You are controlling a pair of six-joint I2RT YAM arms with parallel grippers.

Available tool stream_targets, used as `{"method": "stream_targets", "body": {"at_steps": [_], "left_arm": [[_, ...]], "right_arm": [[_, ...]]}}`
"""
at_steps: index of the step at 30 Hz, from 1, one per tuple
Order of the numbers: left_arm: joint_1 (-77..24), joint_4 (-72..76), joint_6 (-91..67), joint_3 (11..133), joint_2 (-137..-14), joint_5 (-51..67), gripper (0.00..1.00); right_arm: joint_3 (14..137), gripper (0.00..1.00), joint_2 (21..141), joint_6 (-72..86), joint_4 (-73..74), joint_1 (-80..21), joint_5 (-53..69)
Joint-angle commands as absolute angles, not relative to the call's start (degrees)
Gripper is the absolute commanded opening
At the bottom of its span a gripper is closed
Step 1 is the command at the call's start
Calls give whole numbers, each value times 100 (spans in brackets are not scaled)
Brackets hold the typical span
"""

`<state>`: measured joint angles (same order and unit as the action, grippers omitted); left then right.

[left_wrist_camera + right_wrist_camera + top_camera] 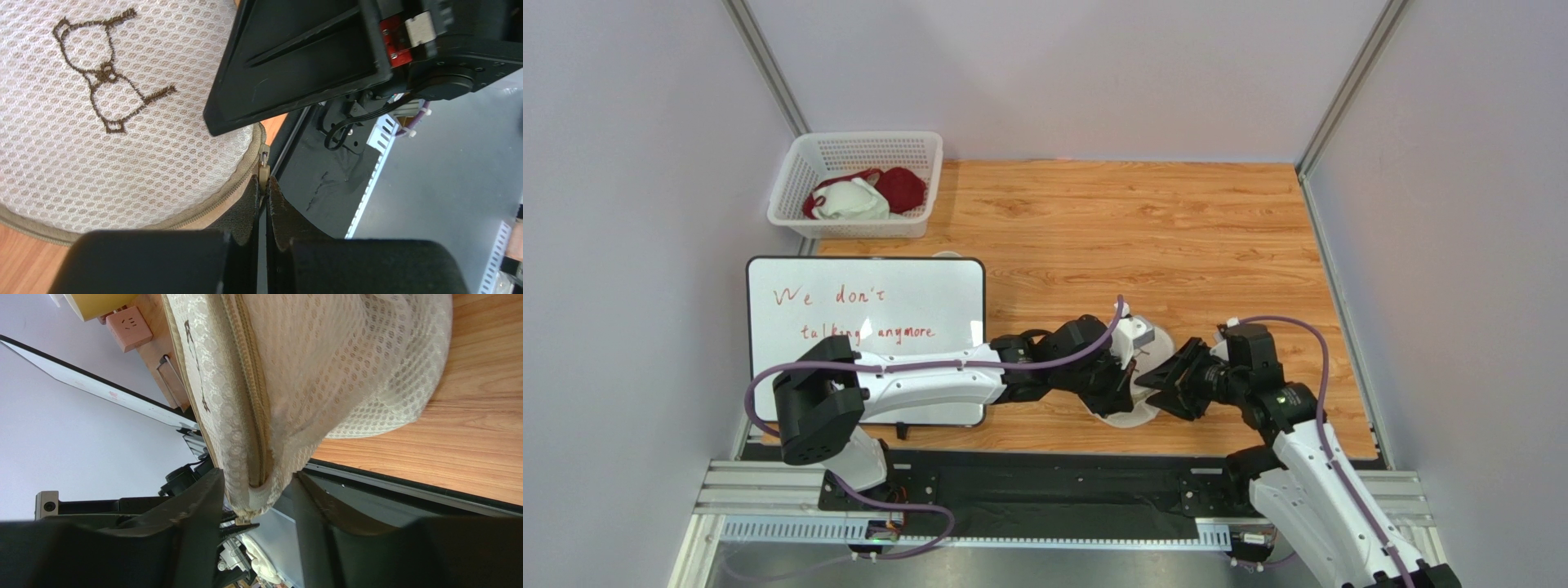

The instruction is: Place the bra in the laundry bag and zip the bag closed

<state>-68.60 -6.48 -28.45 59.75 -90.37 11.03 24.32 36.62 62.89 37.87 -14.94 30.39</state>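
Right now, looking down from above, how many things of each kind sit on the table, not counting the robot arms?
Laundry bag: 1
Basket: 1
Whiteboard: 1
Garments in the basket: 2 (dark red garment, white garment)
Total: 5

- left arm point(928, 386): white shells, black joints and base
- right arm point(1320, 490): same (white, black)
- purple cable point(916, 365) looped along each arm
- black fingers point(244, 211), textured pads
- red circuit board point(396, 38) on black wrist housing
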Motion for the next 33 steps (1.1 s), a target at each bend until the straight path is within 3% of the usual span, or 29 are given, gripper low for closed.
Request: {"method": "stream_targets", "body": {"at_steps": [1, 9, 21, 33], "left_arm": [[-6855, -237, -2883, 6196, -9009, 1362, 0], [-6847, -904, -2848, 6179, -9167, 818, 0], [-6442, -1248, -2549, 5257, -8448, 606, 0], [-6442, -229, -2224, 4597, -7805, 1889, 0]], "right_arm": [[2347, 43, 3718, 6662, 3270, -1652, 2944], [2338, 0, 3744, 6785, 3182, -1644, 2787], [2268, 0, 3902, 6557, 2839, -1486, 3216], [2373, 0, 3867, 6460, 2839, -1354, 3375]]}}
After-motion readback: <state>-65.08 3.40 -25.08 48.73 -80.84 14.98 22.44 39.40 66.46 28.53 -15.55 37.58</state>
